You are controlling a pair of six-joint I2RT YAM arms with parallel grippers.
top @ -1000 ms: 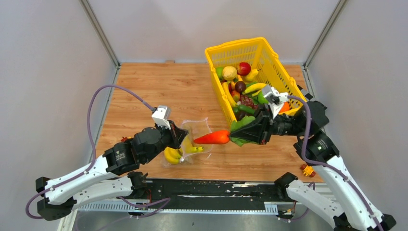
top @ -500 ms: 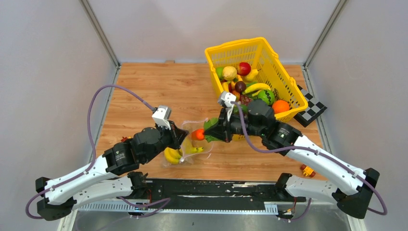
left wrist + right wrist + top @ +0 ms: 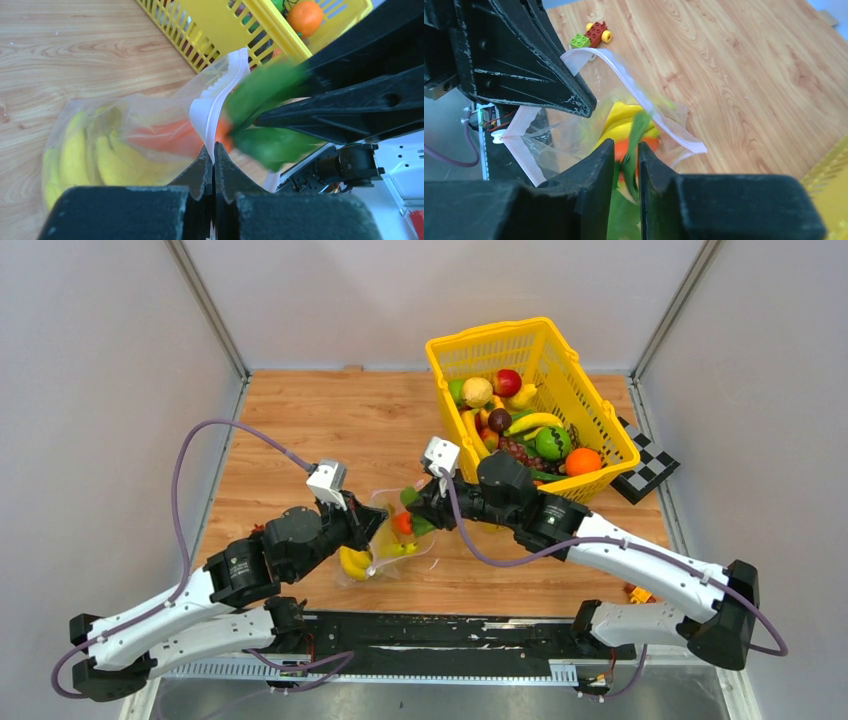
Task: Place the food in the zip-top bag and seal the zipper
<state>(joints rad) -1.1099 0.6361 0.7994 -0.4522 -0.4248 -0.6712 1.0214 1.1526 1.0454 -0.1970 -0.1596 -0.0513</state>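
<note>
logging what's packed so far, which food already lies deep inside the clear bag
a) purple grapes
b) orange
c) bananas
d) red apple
c, yellow bananas show through the zip-top bag, while the carrot is only partly in at its mouth.
</note>
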